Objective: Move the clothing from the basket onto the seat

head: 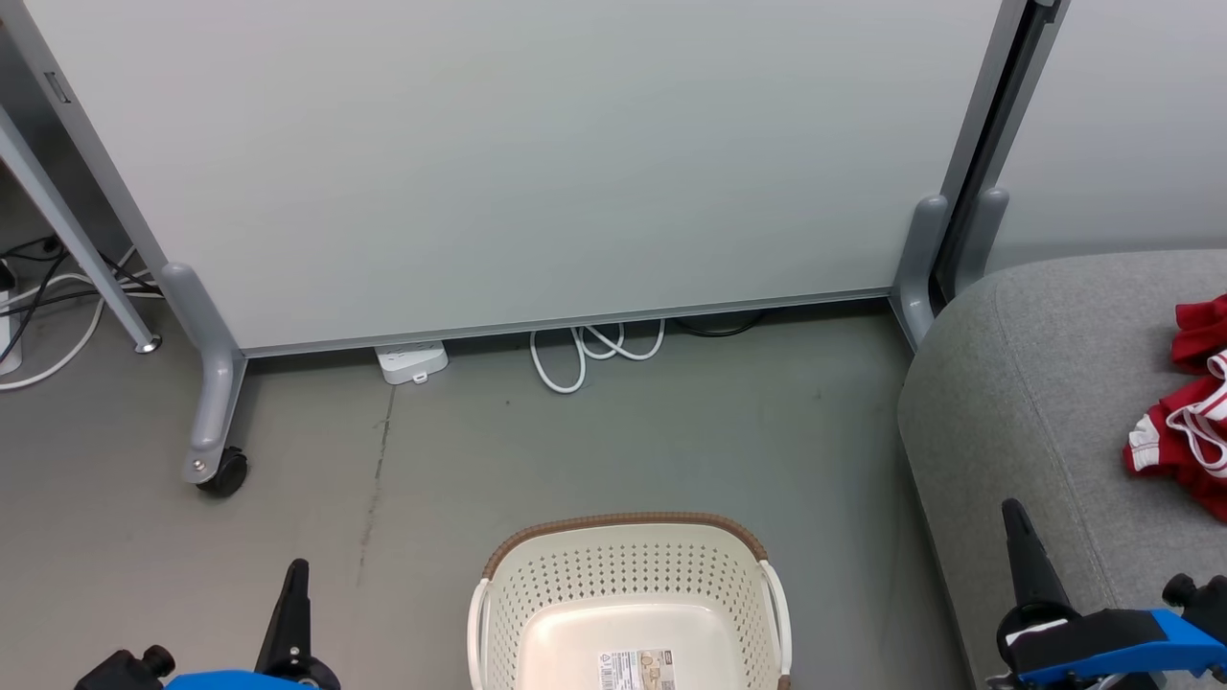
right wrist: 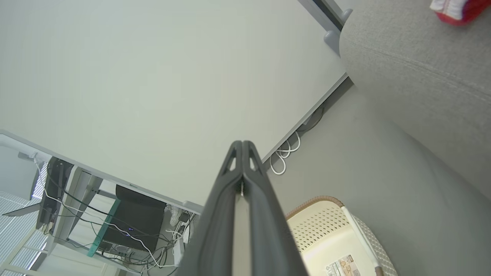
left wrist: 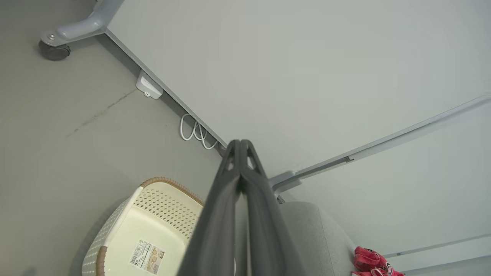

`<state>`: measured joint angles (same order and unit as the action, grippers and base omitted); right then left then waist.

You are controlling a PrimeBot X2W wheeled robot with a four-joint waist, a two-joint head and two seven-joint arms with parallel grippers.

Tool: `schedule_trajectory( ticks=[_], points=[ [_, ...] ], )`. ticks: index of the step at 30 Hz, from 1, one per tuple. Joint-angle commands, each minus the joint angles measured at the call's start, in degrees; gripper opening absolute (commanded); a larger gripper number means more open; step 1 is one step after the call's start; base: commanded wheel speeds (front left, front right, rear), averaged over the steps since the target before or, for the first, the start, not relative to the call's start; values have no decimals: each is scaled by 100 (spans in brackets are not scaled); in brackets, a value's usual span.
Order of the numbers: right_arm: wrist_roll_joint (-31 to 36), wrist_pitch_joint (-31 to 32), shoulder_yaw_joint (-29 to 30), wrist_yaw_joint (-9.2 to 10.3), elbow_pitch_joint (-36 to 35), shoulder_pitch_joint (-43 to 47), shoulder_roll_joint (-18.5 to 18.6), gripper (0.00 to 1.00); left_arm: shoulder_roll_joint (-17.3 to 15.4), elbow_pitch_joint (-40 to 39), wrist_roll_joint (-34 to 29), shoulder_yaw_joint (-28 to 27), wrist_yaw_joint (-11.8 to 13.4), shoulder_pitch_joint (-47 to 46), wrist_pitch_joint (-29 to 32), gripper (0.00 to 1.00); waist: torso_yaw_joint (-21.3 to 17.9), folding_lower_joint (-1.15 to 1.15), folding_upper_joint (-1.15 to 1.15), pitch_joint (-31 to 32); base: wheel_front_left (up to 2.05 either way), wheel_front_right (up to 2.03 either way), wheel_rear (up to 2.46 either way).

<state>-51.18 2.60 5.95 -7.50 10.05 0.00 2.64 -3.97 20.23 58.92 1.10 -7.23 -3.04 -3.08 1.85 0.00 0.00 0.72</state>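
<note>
The cream basket with its brown rim stands on the floor at the bottom centre, its inside bare but for a label; it appears too in the left wrist view and the right wrist view. Red clothing with white trim lies bunched on the grey seat at the right, also visible as clothing on the seat, and clothing on the seat. My left gripper rests left of the basket, shut and empty. My right gripper hovers by the seat's front corner, shut and empty.
A pale partition panel on castor feet stands behind the basket. A white power strip and looped white cable lie at its base. More cables trail at the far left. Grey floor surrounds the basket.
</note>
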Motion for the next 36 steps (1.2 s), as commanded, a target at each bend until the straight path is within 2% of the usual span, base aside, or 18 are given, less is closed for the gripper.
schedule_trajectory(
  ticks=[1, 36],
  points=[
    [-216, 33, 12, 0, -29, -154, 20, 0, -10, -103, 175, -70, -22, -160, 44, 0, -4, 0, 0, -2, 0, 0, 0],
    [-2404, 240, 44, 0, 212, -440, 29, 0, 50, -401, 1941, -472, -33, -271, 564, 0, -90, 0, 0, -44, 0, 0, 0]
  ],
)
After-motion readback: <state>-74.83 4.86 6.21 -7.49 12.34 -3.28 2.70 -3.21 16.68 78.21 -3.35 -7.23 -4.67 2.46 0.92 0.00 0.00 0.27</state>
